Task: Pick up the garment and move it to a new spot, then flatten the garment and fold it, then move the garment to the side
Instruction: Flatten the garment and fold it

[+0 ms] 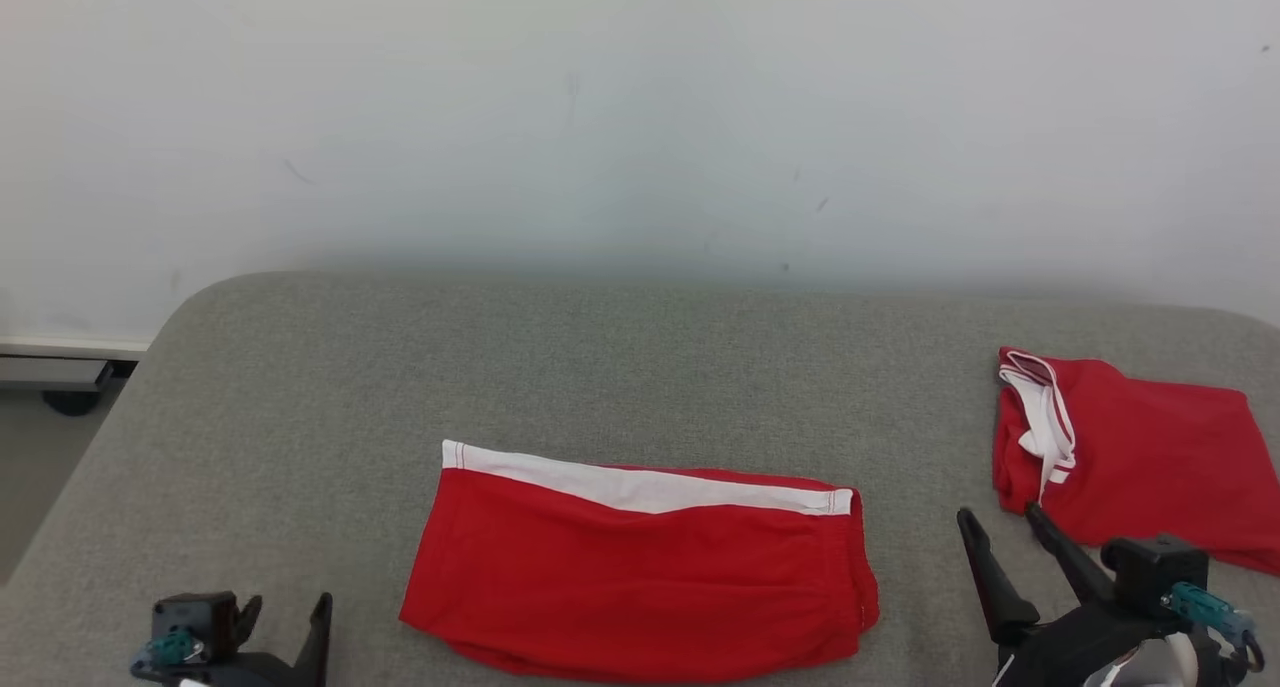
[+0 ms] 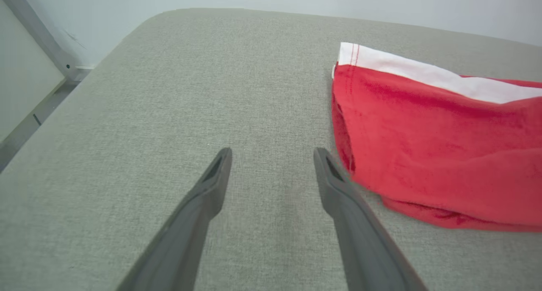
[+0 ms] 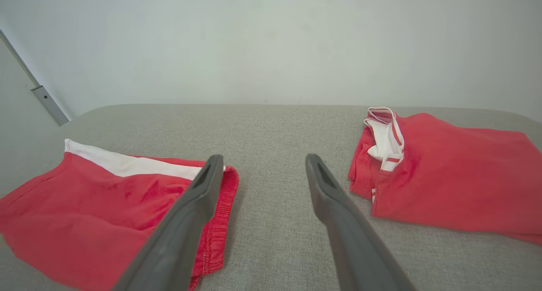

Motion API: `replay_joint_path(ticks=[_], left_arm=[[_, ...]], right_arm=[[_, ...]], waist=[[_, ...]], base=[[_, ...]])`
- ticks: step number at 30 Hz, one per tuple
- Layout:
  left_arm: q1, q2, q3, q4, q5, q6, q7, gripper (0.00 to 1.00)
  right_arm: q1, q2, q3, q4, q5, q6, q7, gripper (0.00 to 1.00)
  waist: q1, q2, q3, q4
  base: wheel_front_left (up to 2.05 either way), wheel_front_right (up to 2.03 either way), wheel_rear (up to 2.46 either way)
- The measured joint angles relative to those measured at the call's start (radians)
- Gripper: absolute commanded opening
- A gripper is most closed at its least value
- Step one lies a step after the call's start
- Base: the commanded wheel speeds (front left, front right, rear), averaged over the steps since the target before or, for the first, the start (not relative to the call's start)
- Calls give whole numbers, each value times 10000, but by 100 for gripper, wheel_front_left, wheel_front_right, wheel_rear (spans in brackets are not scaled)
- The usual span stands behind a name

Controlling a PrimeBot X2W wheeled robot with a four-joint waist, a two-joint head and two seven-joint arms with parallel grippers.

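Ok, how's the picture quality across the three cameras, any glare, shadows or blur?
Head view: soft, even light, no glare, a dim band where the table meets the wall. Left wrist view: the red shorts look smeared, no glare either. Right wrist view: the right gripper's fingers blur near the lens.

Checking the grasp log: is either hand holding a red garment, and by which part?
Nothing is held. The left hand and right hand are open and empty; the folded garment lies free.
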Motion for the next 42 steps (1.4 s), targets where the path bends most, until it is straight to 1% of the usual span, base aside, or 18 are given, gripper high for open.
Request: replay_joint_path(ticks=[1,2,3,4,9,14,17,18,20,22,24,26,29,32,35,38,42], left_arm=[[39,65,178,-52,81,-2,0,100],[104,56,422,-52,173,0,0,100],[314,-15,871,-77,416,-2,0,100],[425,-31,1049,-102,554,-2,0,100],[1066,-35,2186,-299,1068,-2,0,100],[1249,-267,3026,-803,1839,-2,-2,100],[1406,-301,3536,-1099,2245,-2,-12,100],[1521,-297,3722,-1147,2426,-2,-13,100],[1793,-299,4023,-1327,2658,-2,-13,100],[1880,-391,4243,-1509,2993,-2,-13,100],[1930,-535,4477,-1770,3281,-2,-15,100],[1996,-654,4638,-1948,3570,-2,-15,100],[2139,-792,4959,-2209,3906,-2,-15,100],[2266,-884,5202,-2385,4209,-2,-15,100],[2463,-995,5461,-2642,4464,-2,-15,100],[2709,-1152,5683,-2819,4675,-2,-15,100],[2821,-1312,5858,-3120,5045,-2,-15,100]], right_arm=[[22,21,-65,-38,0,-17,-31,100],[47,46,-174,-65,2,-73,-71,100],[174,46,-464,-157,2,-88,-79,100],[244,48,-546,-201,2,-111,-81,100],[378,178,-702,-376,-48,-165,-82,100],[608,343,-1141,-479,-75,-209,-84,100],[599,447,-1181,-410,-63,-247,-84,100],[542,497,-1053,-295,-23,-247,-31,100],[445,539,-660,-19,-4,-247,422,100],[288,550,-606,144,104,-247,836,100],[-70,508,-441,320,259,-148,1392,100],[-415,487,-286,493,318,-128,1902,100],[-864,510,-224,744,616,31,2614,100],[-1138,552,-2,1183,828,71,3557,100],[-1269,652,307,1595,1012,268,4389,100],[-1684,805,395,1921,1158,267,5026,100],[-2104,844,506,2403,1202,232,5814,100]], waist=[[0,0,4,51],[0,0,7,106],[0,0,9,222],[0,0,10,279],[0,0,22,457],[0,0,64,572],[0,0,110,683],[0,0,131,712],[0,0,161,761],[0,1,176,822],[0,1,182,893],[0,1,178,976],[0,1,162,1106],[0,1,144,1223],[0,1,137,1309],[0,1,147,1338],[0,0,178,1372]], base=[[0,0,0],[0,0,0],[0,0,0],[0,0,0],[0,0,0],[0,0,0],[0,0,0],[0,0,0],[0,0,0],[0,0,0],[0,0,0],[0,0,0],[0,0,0],[0,0,0],[0,0,0],[0,0,0],[0,0,0]])
